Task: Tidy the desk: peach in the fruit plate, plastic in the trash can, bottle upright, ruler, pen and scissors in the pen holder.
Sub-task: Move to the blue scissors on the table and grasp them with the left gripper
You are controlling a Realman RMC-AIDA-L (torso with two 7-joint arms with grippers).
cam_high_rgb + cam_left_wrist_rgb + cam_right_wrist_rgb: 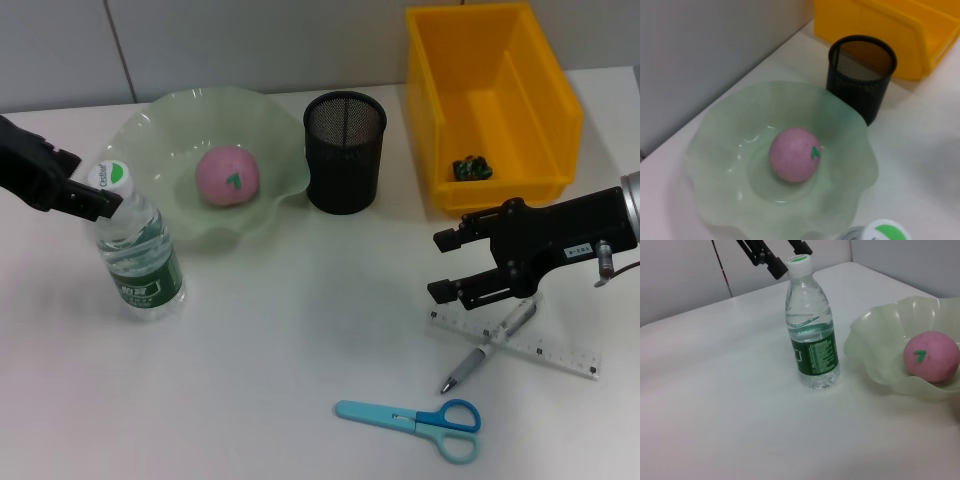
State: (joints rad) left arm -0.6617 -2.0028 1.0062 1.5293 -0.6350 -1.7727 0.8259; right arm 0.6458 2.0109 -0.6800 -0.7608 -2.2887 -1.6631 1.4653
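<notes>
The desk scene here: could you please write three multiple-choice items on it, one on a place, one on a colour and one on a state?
1. Where is the peach?
A. in the green plate
B. in the yellow bin
C. in the pen holder

2. What colour are the scissors?
A. red
B. blue
C. black

3. How is the bottle standing?
A. on its side
B. upside down
C. upright, cap on

Answers:
1 A, the pink peach rests in the plate's hollow.
2 B, both handles and blade cover are blue.
3 C, it stands on its base beside the left gripper, while the right gripper hovers open above the ruler and pen.
</notes>
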